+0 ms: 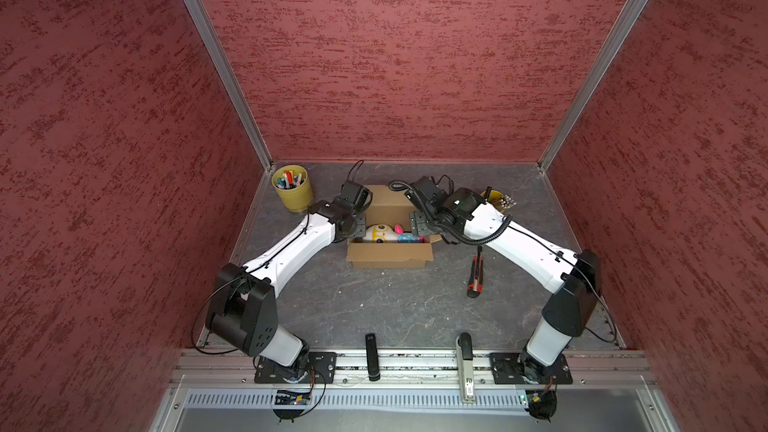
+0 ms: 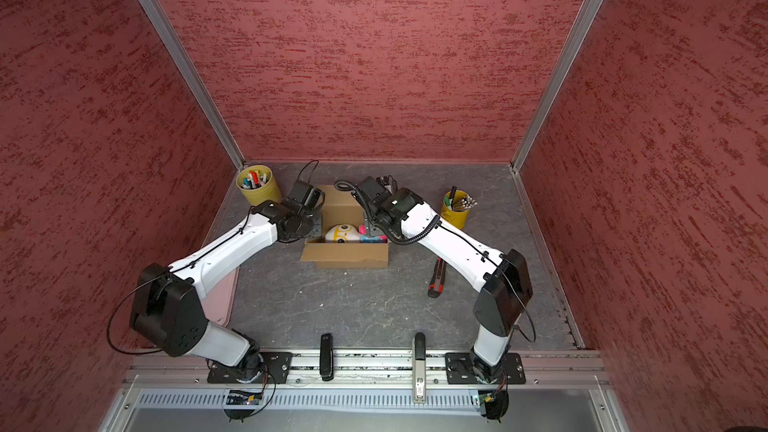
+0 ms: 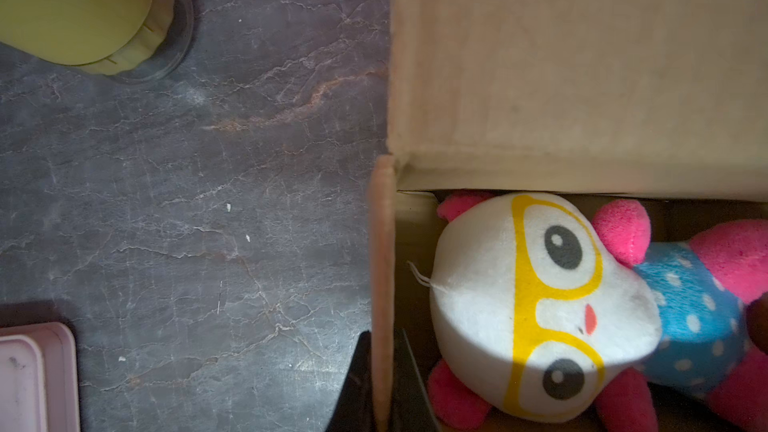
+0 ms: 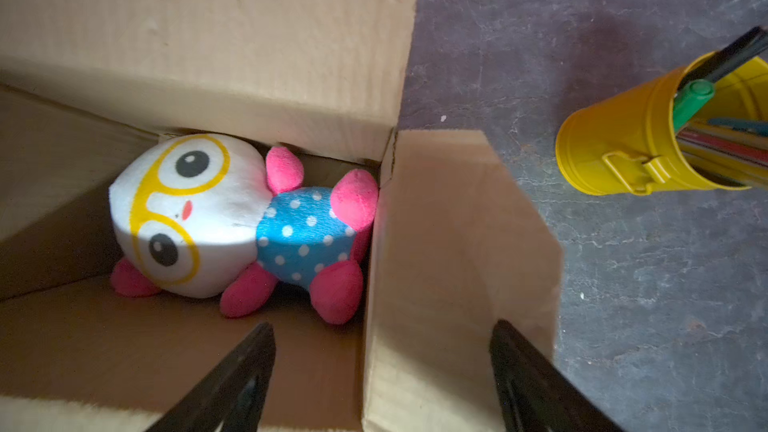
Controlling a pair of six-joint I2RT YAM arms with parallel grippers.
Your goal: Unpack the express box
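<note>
Sitting mid-tabletop (image 1: 374, 309), the express box (image 1: 390, 257) has its top open. Your left fingers (image 3: 353, 392) are clenched on the box's left side flap, one finger on each face of the cardboard. Your right fingers (image 4: 232, 384) are spread wide, straddling the box's right flap. A plush toy (image 4: 232, 218) in yellow glasses lies inside the box. A utility knife (image 1: 477, 276) lies apart from the box, off its near right corner.
</note>
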